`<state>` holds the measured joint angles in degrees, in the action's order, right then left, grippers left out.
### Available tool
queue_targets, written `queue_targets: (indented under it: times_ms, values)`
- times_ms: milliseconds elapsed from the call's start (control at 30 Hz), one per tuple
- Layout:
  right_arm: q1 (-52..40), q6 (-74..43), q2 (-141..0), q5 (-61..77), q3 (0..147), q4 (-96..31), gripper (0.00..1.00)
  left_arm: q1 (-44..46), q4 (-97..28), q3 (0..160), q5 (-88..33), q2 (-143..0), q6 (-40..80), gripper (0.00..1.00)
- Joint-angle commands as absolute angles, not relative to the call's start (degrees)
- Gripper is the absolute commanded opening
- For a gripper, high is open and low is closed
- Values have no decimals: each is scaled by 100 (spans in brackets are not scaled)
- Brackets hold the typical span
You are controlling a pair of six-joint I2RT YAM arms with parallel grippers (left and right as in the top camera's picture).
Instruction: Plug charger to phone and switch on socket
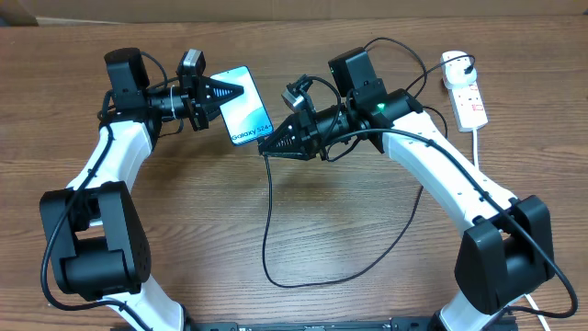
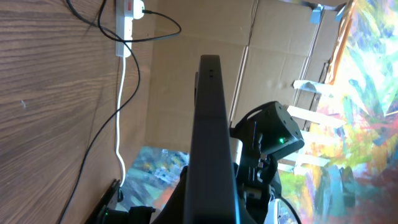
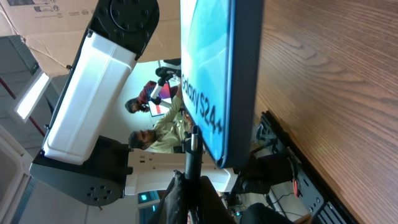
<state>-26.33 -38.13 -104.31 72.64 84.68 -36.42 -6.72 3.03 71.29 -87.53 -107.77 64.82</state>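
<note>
Both hold tight: left gripper (image 1: 228, 93) on the phone (image 1: 248, 115), right gripper (image 1: 268, 145) on the charger (image 1: 268, 204) tip. Align squarely before pushing.

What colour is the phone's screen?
The phone has a bright blue screen fading to white. The overhead view shows it best.
</note>
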Motion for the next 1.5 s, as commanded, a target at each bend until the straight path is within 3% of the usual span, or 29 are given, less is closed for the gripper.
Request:
queue_targets:
  times_ms: [0,167,400,1467]
  values:
    - [-2574,-3750,-10374,7273,8285,-3588,4,-635,331,7286,-9052,-10757,6497,4]
    - [-2574,-3767,-10377,7288,7970,-3465,4,-635,329,7286,-9052,-10757,6497,4]
    - [-2580,-3870,-10377,8326,7944,-2687,4,-635,331,7286,-9052,-10757,6497,4]
    - [-2823,-4080,-10379,7754,7789,-2303,4,-635,331,7286,-9052,-10757,6499,4]
